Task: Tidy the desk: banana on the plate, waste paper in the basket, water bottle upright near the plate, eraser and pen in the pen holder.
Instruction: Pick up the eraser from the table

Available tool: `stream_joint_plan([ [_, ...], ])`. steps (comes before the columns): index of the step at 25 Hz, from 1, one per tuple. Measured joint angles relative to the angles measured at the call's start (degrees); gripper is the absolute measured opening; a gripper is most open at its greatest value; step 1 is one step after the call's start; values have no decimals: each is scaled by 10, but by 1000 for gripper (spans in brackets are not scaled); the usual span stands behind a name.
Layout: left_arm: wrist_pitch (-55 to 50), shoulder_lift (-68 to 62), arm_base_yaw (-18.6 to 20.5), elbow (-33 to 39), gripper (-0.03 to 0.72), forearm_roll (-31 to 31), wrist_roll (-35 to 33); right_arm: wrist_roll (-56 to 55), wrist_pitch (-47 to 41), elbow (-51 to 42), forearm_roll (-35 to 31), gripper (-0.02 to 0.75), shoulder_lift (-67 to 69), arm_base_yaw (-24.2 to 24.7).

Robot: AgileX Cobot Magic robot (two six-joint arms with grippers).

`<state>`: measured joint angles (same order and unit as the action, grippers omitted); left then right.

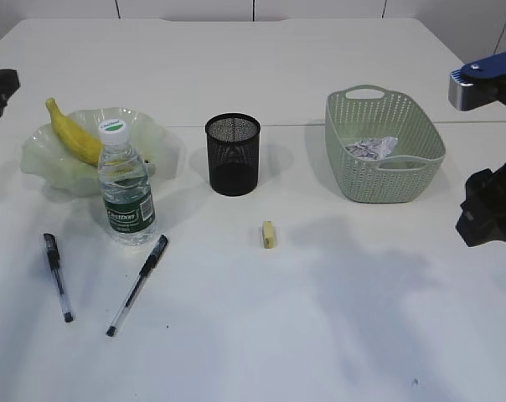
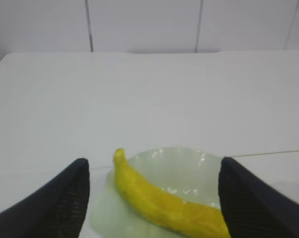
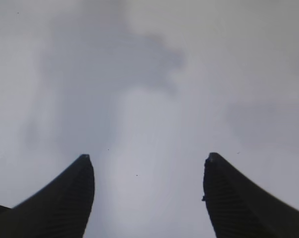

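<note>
Banana (image 1: 74, 134) lies on the pale green plate (image 1: 43, 163) at the left of the worktop (image 1: 320, 293), its long axis running from the stem tip at upper left down toward the lower right, where the water bottle (image 1: 126, 188) hides its far end. The bottle stands upright, touching the plate's front rim. In the left wrist view the banana (image 2: 164, 203) slants the same way across the plate (image 2: 184, 171).

Waste paper (image 1: 373, 147) sits crumpled inside the green basket (image 1: 345, 126) at the right. The black mesh pen holder (image 1: 233, 154) stands upright between plate and basket, apart from both. The eraser (image 1: 269, 234) lies in front of the holder, its long side running roughly front to back. Two pens lie at the front left: the left pen (image 1: 57, 276) points almost straight front to back, the right pen (image 1: 137, 285) slants with its cap near the bottle's base.

Open worktop stretches wide across the front centre and right, and behind the items up to the far edge.

The left gripper (image 2: 152, 198) is held up off to the left of the plate with jaws spread wide, holding nothing. The right gripper (image 3: 147, 198) is likewise wide open and empty over bare worktop.
</note>
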<state>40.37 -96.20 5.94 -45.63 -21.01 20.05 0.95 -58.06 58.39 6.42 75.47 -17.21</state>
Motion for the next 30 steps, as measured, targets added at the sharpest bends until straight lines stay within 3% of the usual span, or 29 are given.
stream_joint_plan([
  [8, -243, 89, 9, 1, 564, 16, 3, 0, 0, 0, 0, 515, 0, 0],
  [18, -580, 212, -33, 1, 526, 35, 3, 0, 0, 0, 0, 515, 0, 0],
  [21, -687, 220, -39, 0, 523, 76, -17, 0, 6, 0, -1, 515, 0, 0],
  [26, -829, 221, -40, -4, 523, 205, -167, 0, 10, 0, -18, 515, 0, 0],
  [30, -893, 221, -40, -4, 522, 284, -213, 0, 13, 1, -56, 515, 0, 0],
])
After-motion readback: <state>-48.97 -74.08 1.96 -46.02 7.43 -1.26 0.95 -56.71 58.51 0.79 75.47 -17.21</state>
